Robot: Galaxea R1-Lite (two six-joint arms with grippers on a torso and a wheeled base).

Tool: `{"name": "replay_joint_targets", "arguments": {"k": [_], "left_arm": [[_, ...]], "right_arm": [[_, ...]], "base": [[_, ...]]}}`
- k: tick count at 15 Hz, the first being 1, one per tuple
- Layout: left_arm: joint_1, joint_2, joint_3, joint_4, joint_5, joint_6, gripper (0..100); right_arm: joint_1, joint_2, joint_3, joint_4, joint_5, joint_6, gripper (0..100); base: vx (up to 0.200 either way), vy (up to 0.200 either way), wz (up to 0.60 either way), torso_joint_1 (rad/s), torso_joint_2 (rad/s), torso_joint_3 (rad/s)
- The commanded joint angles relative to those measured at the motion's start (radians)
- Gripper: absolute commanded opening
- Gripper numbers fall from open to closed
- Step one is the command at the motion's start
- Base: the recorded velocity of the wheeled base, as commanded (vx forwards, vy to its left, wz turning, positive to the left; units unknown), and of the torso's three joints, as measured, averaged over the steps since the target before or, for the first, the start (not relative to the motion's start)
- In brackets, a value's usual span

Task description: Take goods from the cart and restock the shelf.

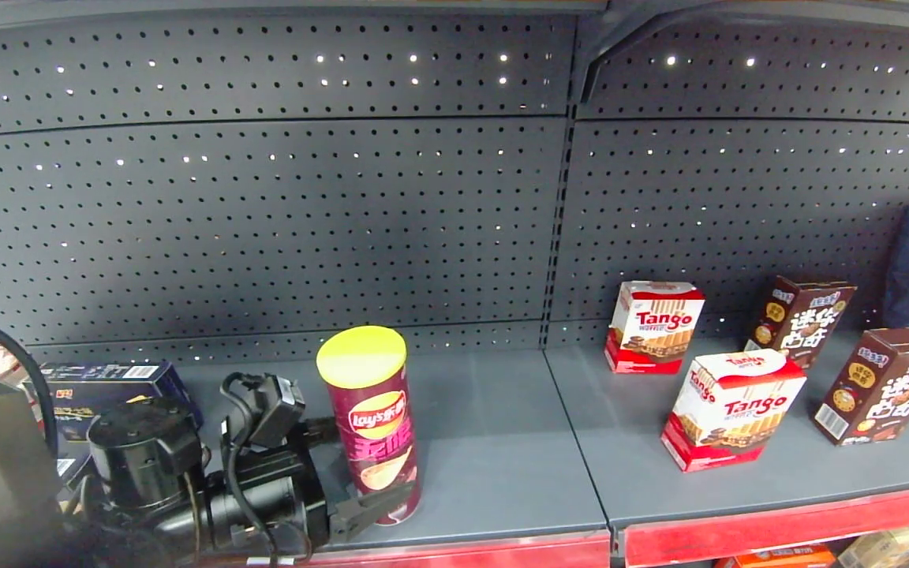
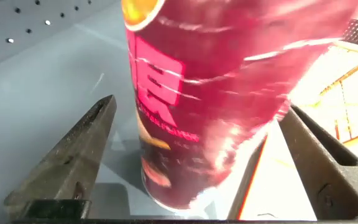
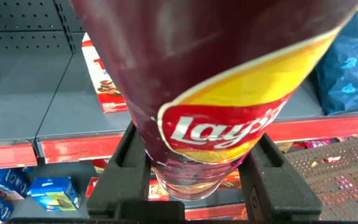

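Here the chip can [image 1: 372, 426] stands upright on the shelf [image 1: 502, 442], long axis vertical; the left gripper [image 2: 199, 111], the nearer, flanks its base, jaws apart; the right gripper [image 3: 197, 149] clamps a second can [image 3: 229, 74].

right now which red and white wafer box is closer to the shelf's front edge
The right-hand wafer box, beside the front brown box; the other wafer box stands farther back.

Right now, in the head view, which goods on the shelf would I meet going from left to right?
Dark blue box → chips can → rear wafer box → front wafer box → rear brown box → front brown box.
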Motion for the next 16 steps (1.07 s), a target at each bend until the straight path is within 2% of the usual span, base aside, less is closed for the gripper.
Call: {"name": "replay_joint_targets", "arguments": {"k": [1, 7, 9, 11, 13, 15, 16], "left_arm": [[0.005, -0.103, 0.042, -0.001, 0.002, -0.004, 100], [0.007, -0.286, 0.105, -0.001, 0.038, -0.015, 100], [0.007, -0.336, 0.099, -0.001, 0.038, -0.015, 100], [0.01, -0.39, 0.071, -0.001, 0.038, -0.029, 100], [0.039, -0.419, 0.045, 0.005, 0.038, -0.029, 100], [0.06, -0.496, -0.008, 0.081, 0.038, -0.029, 100], [0.063, -0.543, -0.036, 0.152, 0.038, -0.027, 100]], "right_arm": [[0.001, -0.001, 0.001, 0.0, 0.0, 0.001, 0], [0.002, -0.016, -0.002, -0.002, 0.001, 0.001, 0], [0.002, -0.027, 0.0, 0.0, 0.001, 0.003, 0], [0.004, -0.028, 0.0, 0.0, 0.003, 0.004, 0], [0.008, -0.027, 0.001, -0.002, 0.004, 0.006, 0], [0.012, -0.025, 0.001, 0.0, 0.006, 0.006, 0], [0.012, -0.016, 0.003, -0.003, 0.003, 0.007, 0]], "base": [[0.0, 0.0, 0.0, 0.0, 0.0, 0.0], [0.0, 0.0, 0.0, 0.0, 0.0, 0.0], [0.0, 0.0, 0.0, 0.0, 0.0, 0.0], [0.0, 0.0, 0.0, 0.0, 0.0, 0.0], [0.0, 0.0, 0.0, 0.0, 0.0, 0.0], [0.0, 0.0, 0.0, 0.0, 0.0, 0.0], [0.0, 0.0, 0.0, 0.0, 0.0, 0.0]]}}
